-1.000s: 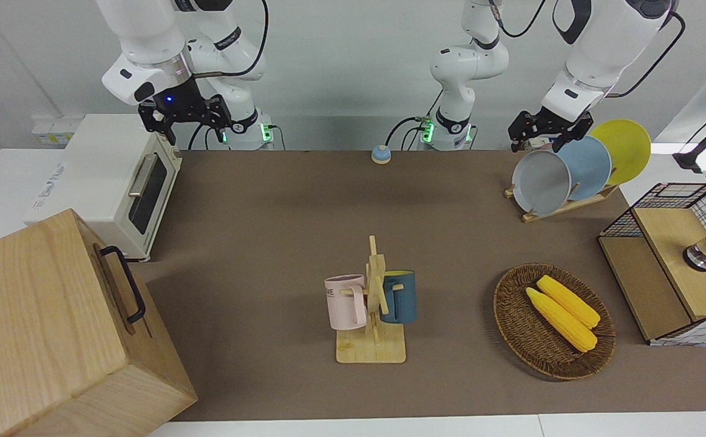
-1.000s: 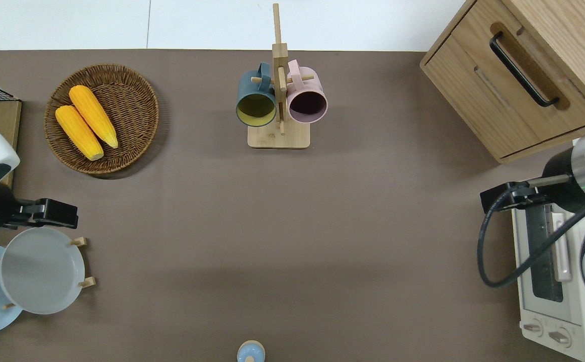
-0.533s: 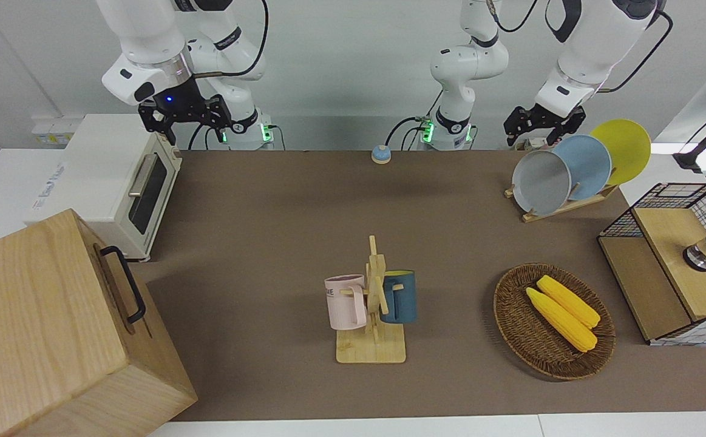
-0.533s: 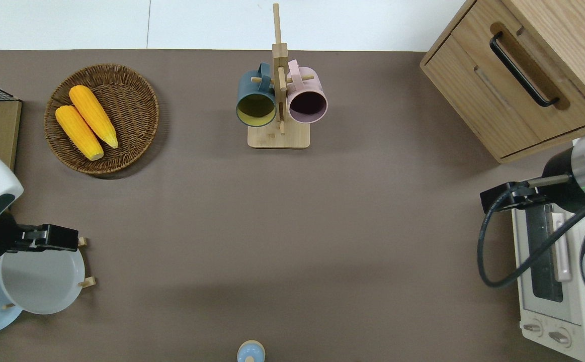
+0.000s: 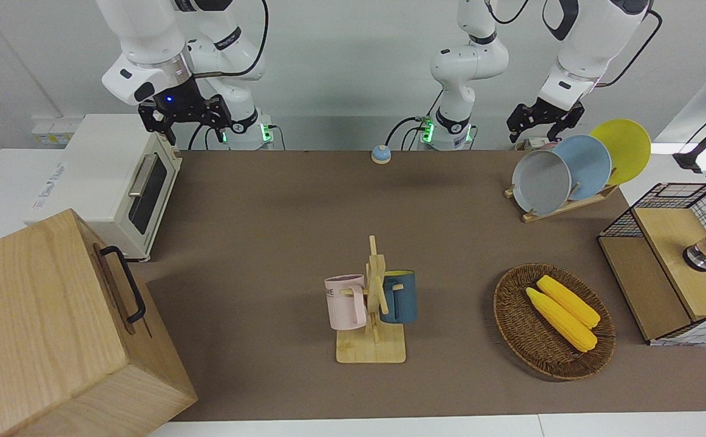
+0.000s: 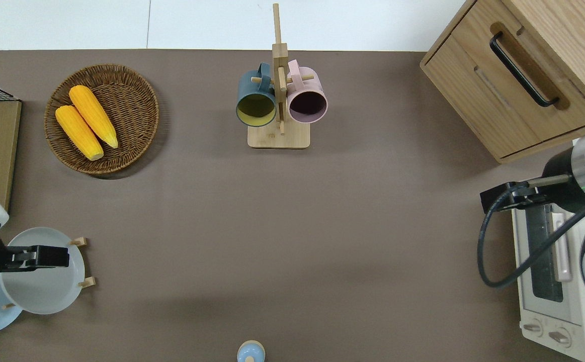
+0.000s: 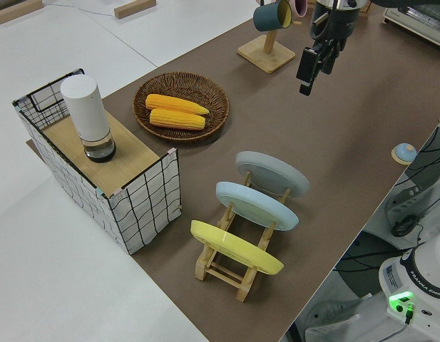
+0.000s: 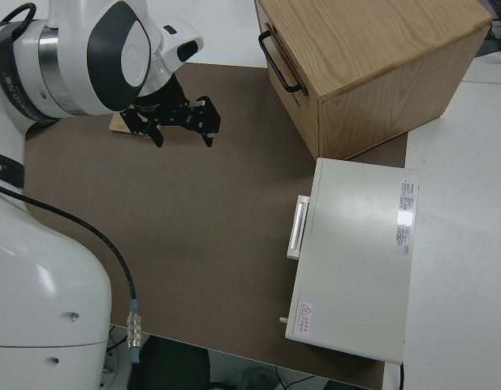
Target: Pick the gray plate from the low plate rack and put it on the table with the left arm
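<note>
Brown table [image 5: 280, 230] carries the low plate rack [image 5: 562, 208]; I see my left gripper [image 6: 38, 256] over the gray plate [image 6: 43, 289] slotted there, jaws apart. Right arm parked.

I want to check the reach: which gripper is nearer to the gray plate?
Left. The left gripper is up in the air over the gray plate in the rack. The right arm is parked at the opposite end of the table.
</note>
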You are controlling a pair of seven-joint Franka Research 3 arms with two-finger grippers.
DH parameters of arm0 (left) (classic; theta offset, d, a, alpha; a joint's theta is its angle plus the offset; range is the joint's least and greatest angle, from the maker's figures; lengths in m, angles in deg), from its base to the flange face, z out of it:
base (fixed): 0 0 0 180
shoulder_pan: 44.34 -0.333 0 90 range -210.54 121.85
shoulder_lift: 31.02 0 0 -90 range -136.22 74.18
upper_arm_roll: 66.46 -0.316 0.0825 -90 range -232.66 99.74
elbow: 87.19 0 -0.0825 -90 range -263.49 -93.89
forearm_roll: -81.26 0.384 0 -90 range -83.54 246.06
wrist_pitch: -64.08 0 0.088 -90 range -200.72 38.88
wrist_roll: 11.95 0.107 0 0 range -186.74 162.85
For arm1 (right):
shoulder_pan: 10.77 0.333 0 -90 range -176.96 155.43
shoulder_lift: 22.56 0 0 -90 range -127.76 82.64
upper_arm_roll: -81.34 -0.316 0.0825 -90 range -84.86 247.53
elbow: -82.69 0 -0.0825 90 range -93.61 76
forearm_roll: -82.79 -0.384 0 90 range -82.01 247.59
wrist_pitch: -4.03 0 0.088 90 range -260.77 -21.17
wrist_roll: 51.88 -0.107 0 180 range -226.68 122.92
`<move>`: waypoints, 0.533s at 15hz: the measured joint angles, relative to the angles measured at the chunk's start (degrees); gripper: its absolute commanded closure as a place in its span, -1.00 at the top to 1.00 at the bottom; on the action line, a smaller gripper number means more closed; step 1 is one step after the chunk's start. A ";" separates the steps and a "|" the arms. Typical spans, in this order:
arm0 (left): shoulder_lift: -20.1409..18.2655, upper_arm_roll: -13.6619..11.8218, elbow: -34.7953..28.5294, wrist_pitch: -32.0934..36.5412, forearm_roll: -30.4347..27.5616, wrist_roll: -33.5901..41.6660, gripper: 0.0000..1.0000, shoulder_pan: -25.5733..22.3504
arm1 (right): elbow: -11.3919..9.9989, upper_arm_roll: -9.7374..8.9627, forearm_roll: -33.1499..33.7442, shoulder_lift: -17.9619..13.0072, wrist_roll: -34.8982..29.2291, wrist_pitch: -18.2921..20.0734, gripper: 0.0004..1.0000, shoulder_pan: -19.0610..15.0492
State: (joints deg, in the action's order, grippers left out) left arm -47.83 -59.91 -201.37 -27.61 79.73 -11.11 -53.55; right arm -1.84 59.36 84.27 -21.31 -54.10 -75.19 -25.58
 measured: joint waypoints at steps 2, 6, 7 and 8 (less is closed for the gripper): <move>-0.12 -0.74 -0.82 -0.69 1.03 0.06 1.00 -0.59 | 0.00 0.00 0.00 0.00 0.00 0.00 0.97 0.00; -0.21 -1.13 -2.07 -1.66 5.53 0.08 1.00 -2.94 | 0.00 0.00 0.00 0.00 0.00 0.00 0.97 0.00; -0.25 -1.13 -2.43 -2.01 6.75 0.08 1.00 -3.23 | 0.00 0.00 0.00 0.00 0.00 0.00 0.97 0.00; -0.29 -1.17 -2.93 -2.52 7.98 -0.05 1.00 -3.38 | 0.00 0.00 0.00 0.00 0.00 0.00 0.97 0.00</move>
State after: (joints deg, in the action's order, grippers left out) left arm -48.12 -61.08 -204.30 -30.13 87.72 -11.16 -56.94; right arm -1.84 59.36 84.27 -21.31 -54.10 -75.19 -25.57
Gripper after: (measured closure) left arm 0.000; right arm 0.013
